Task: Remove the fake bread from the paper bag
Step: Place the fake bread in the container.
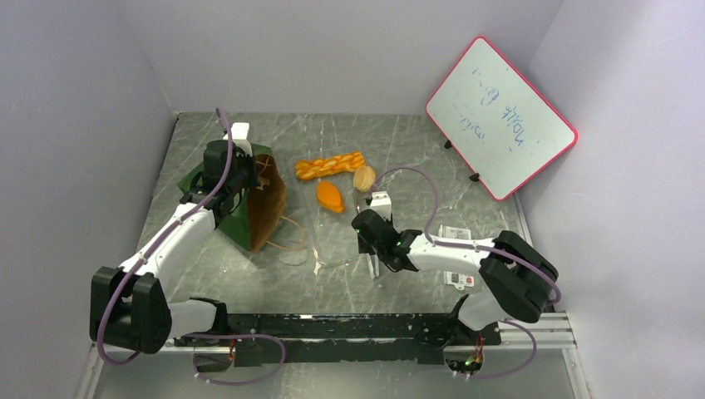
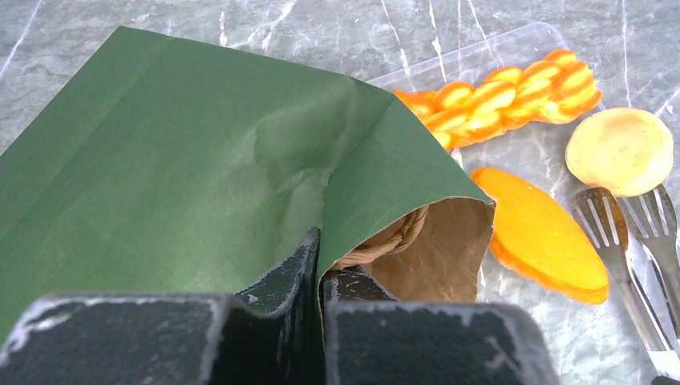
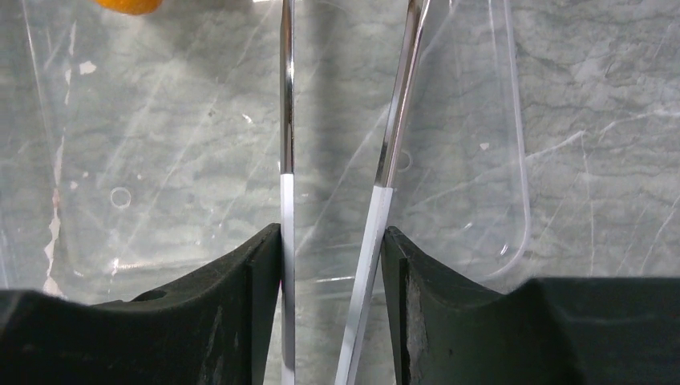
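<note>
Though half open, right claw (image 3: 333,241) snug around tongs (image 3: 286,120)

Bright even light, soft shadows, highlights on the fake bread (image 2: 497,96)

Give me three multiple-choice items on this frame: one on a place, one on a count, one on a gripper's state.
1. Relative to the dark green paper bag, the braided orange toy loaf lies: A inside it; B under it; C outside, to its right.
2. Toy breads visible outside the bag: A one; B three; C six.
3. The right gripper: A open and empty; B clamped on metal tongs; C gripping the bag.
Answers: 1 C, it lies in the open past the bag's mouth. 2 B, loaf, orange oval roll, pale round bun. 3 B, both tong arms run between its fingers.
</note>
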